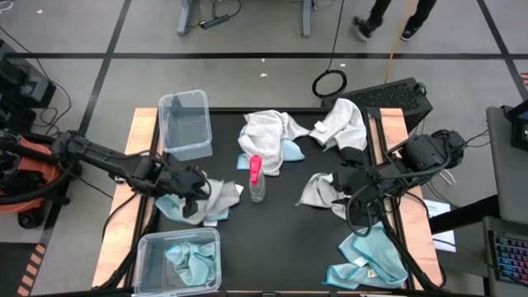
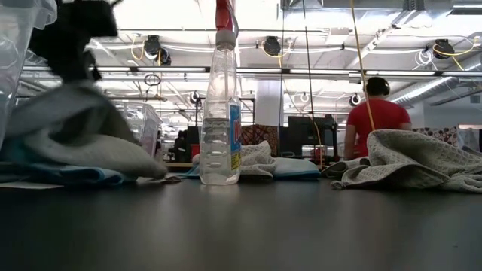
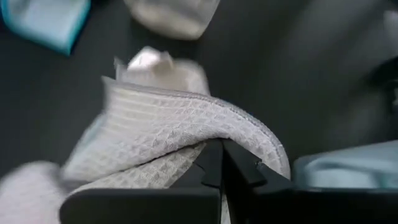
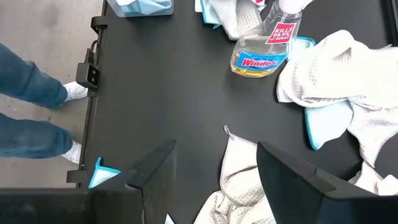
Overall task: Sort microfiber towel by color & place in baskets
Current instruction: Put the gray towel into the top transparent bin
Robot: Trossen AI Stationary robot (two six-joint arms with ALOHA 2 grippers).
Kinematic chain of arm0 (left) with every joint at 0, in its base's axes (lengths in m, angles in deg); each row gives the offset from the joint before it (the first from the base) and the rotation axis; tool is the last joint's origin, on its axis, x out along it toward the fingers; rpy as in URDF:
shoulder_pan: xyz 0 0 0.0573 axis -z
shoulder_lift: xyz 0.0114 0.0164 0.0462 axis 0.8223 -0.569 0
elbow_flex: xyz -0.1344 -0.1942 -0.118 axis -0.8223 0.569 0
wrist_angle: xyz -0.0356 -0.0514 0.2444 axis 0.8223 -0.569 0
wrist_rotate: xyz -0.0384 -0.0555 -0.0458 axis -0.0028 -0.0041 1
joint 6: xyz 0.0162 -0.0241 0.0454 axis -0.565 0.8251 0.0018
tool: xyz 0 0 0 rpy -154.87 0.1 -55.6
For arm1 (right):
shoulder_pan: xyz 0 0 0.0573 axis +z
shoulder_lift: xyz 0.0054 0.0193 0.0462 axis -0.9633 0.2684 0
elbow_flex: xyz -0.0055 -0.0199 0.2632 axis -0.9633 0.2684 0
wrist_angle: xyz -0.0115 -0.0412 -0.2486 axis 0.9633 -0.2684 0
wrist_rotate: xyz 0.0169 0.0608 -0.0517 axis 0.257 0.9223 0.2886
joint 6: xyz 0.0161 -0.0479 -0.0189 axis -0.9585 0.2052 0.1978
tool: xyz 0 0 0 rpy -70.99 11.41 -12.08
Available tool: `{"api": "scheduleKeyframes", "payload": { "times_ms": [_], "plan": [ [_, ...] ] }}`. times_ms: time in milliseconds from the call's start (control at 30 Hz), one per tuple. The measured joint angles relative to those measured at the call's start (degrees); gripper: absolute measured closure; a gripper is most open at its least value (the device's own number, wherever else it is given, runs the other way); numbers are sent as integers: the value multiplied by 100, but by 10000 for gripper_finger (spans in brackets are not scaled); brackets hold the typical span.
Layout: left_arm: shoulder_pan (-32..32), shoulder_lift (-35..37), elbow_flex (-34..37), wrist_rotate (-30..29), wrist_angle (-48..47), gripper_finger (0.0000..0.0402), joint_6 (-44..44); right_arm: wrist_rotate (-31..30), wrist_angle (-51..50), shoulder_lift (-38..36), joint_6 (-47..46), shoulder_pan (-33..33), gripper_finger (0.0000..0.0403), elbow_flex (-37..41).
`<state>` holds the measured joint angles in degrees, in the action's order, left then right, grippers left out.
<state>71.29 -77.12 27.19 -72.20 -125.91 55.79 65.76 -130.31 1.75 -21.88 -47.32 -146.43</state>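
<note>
My left gripper (image 1: 196, 188) is shut on a white-grey waffle towel (image 1: 219, 198) at the table's left. That towel lies partly on a light blue towel (image 1: 169, 206). My right gripper (image 4: 214, 168) is open above another white towel (image 4: 239, 183) at the right, and part of that cloth shows between its fingers. More white towels (image 1: 268, 130) (image 1: 342, 122) lie at the far side, one on top of a blue towel (image 1: 290, 152). Another light blue towel (image 1: 369, 257) lies near right. The far-left basket (image 1: 186, 124) holds nothing, and the near-left basket (image 1: 177, 260) holds a light blue towel. My left gripper pinches a rounded fold (image 3: 205, 134) of the white-grey towel between its two fingers (image 3: 239, 165). The cloth rises to the gripper (image 2: 71, 94) while its lower part (image 2: 98, 154) rests on the blue towel and the table. My right gripper does not touch the towel below it.
A clear spray bottle with a pink top (image 1: 256, 177) stands upright mid-table between the two grippers. Bare black tabletop lies in front of it at the near middle (image 1: 280, 247). A person in a red shirt (image 2: 373, 124) stands in the room beyond the table.
</note>
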Motion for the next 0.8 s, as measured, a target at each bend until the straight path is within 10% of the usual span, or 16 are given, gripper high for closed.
{"api": "scheduleKeyframes", "payload": {
  "times_ms": [333, 800],
  "plan": [
    [0, 0, -1877, -531, -1102, 400, -719, -273, 0, 2, 217, 0, 190, 0],
    [1, 2, -4390, -2833, -2162, 401, -1967, -542, 0, 3, 280, 0, 191, 0]
  ]
}}
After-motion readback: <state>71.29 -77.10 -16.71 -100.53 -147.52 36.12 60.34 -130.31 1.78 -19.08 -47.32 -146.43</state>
